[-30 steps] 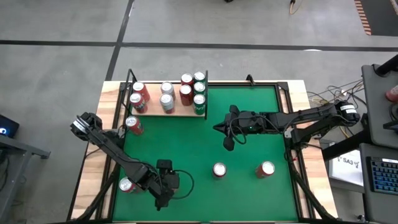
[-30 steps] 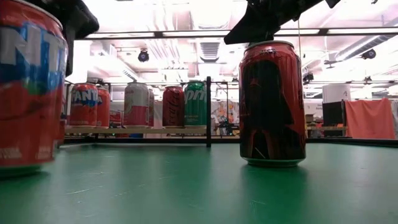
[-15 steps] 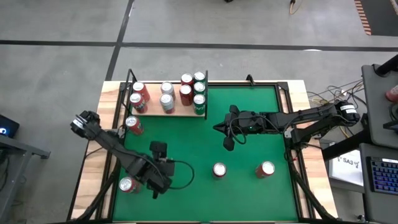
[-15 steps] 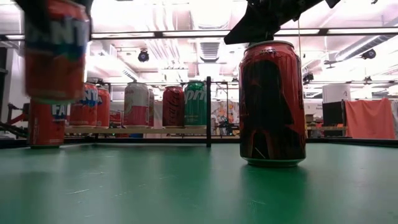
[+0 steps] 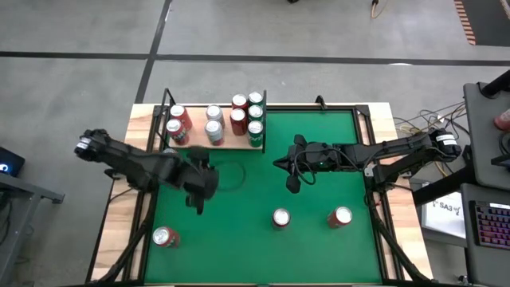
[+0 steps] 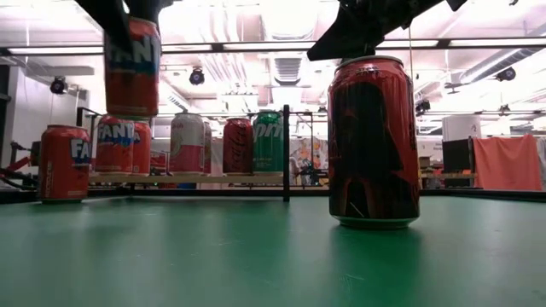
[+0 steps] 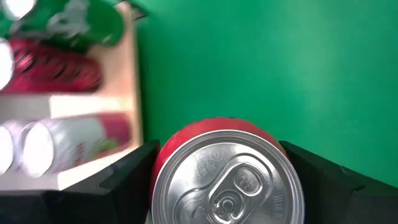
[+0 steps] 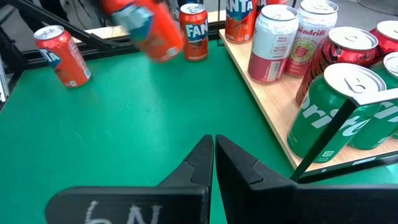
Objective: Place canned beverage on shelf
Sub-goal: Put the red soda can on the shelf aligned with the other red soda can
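My left gripper (image 7: 227, 180) holds an orange Fanta can (image 6: 132, 66) above the green felt, just on the near side of the shelf (image 5: 233, 146). In the high view the gripper (image 5: 198, 191) hides the can. The shelf is a pale wood panel with thin black rods at the table's far left, and several red, white and green cans stand on it. My right gripper (image 8: 213, 146) hovers shut and empty over the middle of the table (image 5: 278, 165). My left gripper pinches the Fanta can's side wall just below its top rim (image 7: 163, 163), one finger (image 7: 127, 180) on each side. The fingers come from above, slanting down. The can hangs below them almost upright, top end up, clear of the felt.
Two cans (image 5: 280, 217) (image 5: 341, 216) stand on the felt at the near right, another (image 5: 165, 237) at the near left. One Fanta can (image 8: 194, 23) stands beside the shelf's near left corner. A black rod (image 5: 264, 119) rises at the shelf's right end. The felt is bare between shelf and right gripper.
My left gripper has lifted the Fanta can off the felt near the table's near edge. It has carried the can up and toward the far edge, close to the shelf, turning as it went. The can stays almost upright in its hold.
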Motion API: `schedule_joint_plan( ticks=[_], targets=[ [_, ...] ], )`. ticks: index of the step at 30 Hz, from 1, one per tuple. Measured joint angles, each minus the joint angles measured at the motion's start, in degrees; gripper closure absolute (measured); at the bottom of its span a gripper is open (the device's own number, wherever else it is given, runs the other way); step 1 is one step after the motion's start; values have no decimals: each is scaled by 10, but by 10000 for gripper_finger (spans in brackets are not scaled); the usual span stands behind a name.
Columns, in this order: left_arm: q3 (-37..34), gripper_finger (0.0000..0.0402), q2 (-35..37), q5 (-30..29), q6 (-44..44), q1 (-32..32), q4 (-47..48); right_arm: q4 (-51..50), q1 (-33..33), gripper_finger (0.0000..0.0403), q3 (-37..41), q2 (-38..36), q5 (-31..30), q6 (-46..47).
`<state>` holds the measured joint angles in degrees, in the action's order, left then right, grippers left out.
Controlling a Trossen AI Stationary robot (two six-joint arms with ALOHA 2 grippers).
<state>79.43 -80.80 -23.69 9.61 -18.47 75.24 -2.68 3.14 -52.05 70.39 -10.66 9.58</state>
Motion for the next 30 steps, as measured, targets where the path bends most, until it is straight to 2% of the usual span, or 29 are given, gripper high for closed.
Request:
schedule_joint_plan(
  ticks=[8,16,24,30],
  targets=[
    [-97,119,85,-4,-42,143,-45,2,0,394,0,0,0,-1],
    [-183,119,146,23,-120,221,-144,2,0,394,0,0,0,-5],
    [-192,119,155,23,-185,275,-152,2,0,394,0,0,0,-6],
    [-192,119,148,65,-229,325,-160,2,0,394,0,0,0,-7]
  ],
)
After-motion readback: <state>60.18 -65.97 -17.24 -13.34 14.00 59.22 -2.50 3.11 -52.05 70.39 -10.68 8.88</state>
